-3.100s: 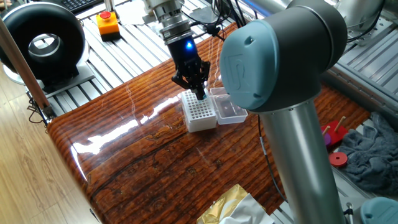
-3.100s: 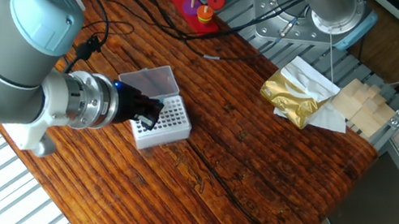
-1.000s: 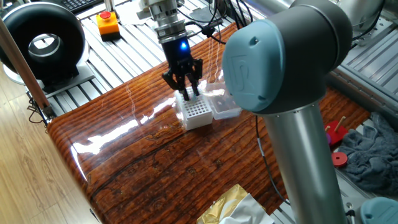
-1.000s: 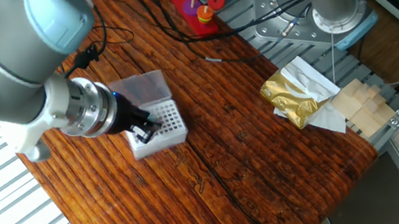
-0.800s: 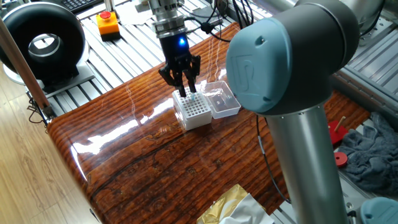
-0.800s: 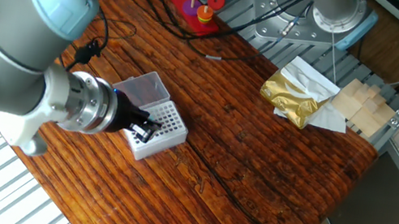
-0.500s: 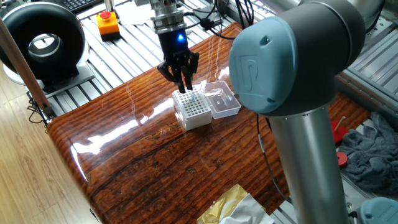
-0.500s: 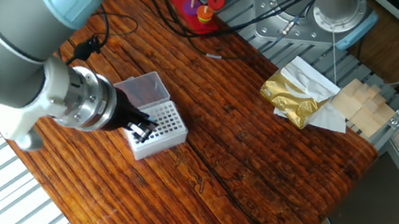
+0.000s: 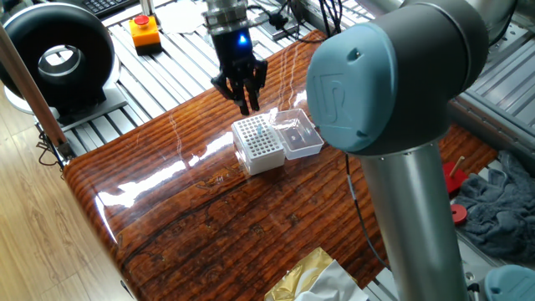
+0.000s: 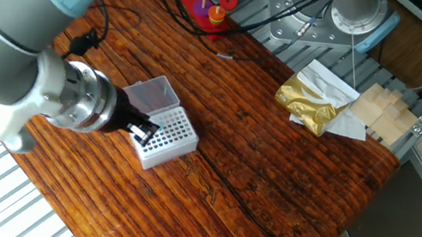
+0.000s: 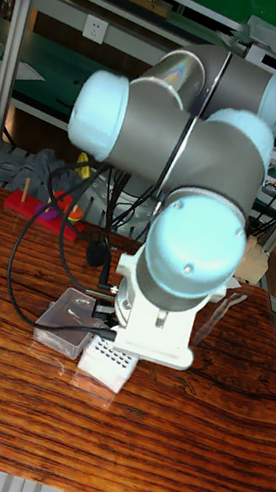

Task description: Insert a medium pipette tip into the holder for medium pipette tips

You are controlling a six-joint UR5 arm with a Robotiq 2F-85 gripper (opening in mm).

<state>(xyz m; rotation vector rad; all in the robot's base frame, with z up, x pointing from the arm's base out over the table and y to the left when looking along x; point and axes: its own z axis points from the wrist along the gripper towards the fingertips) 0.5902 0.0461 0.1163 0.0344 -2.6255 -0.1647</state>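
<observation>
The holder for medium pipette tips (image 9: 261, 150) is a white box with a grid of holes, and its clear lid (image 9: 299, 138) lies open beside it. It also shows in the other fixed view (image 10: 170, 138) and the tall fixed view (image 11: 106, 360). A pale medium pipette tip (image 9: 262, 130) stands in a hole near the middle of the grid. My gripper (image 9: 248, 104) hangs above and behind the box, open by a narrow gap and holding nothing. Seen from the other side, the gripper (image 10: 147, 132) is at the box's left end. The arm hides it in the tall fixed view.
A red stand (image 10: 202, 8) with pegs sits at the far table edge, with black cables (image 10: 151, 12) running beside it. A gold foil bag (image 10: 311, 101) and wooden blocks (image 10: 382, 110) lie to the right. An orange button box (image 9: 145, 32) and a black fan (image 9: 58, 57) sit off the table.
The gripper has let go of the tip in the holder and risen up and back, away from the box. Over three seconds the box shifted slightly left.
</observation>
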